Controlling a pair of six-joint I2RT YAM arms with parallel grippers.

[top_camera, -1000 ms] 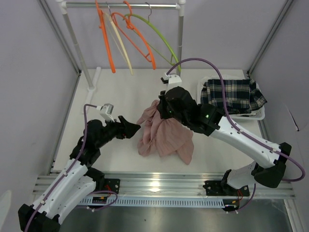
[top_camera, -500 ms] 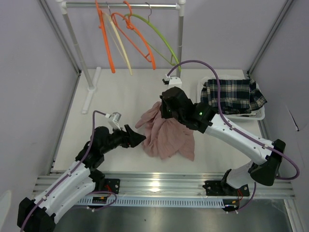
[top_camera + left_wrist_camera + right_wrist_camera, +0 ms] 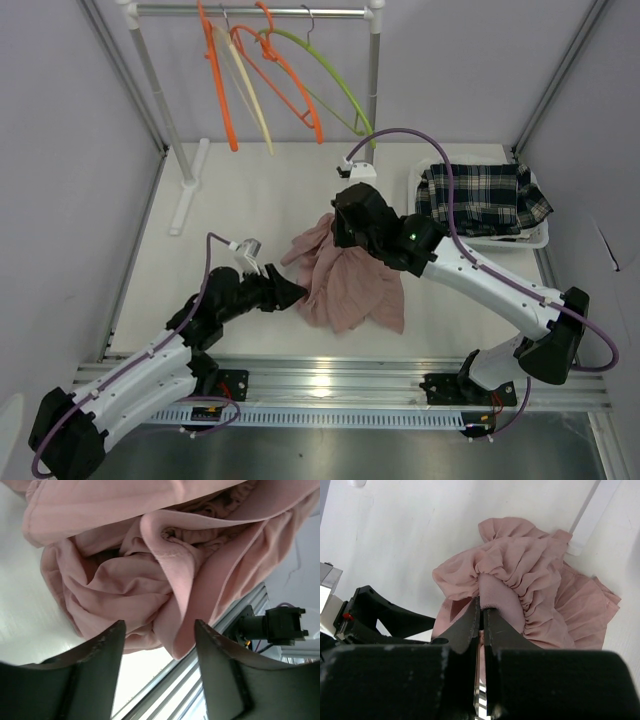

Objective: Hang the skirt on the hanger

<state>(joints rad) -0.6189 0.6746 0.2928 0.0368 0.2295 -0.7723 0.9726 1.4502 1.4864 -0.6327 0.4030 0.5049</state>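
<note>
Grasping step: right gripper (image 3: 481, 605) pinches the gathered waistband of the pink skirt (image 3: 350, 285), heaped mid-table; left gripper (image 3: 160, 630) gapes before a lower fold — next, close there, then spread it toward the orange hanger (image 3: 285, 75).

No lettering, label, brand name, number or sign is showing legibly in any view. The crumpled pink fabric skirt (image 3: 350, 285) is showing plain cloth only, with no readable tag.
</note>
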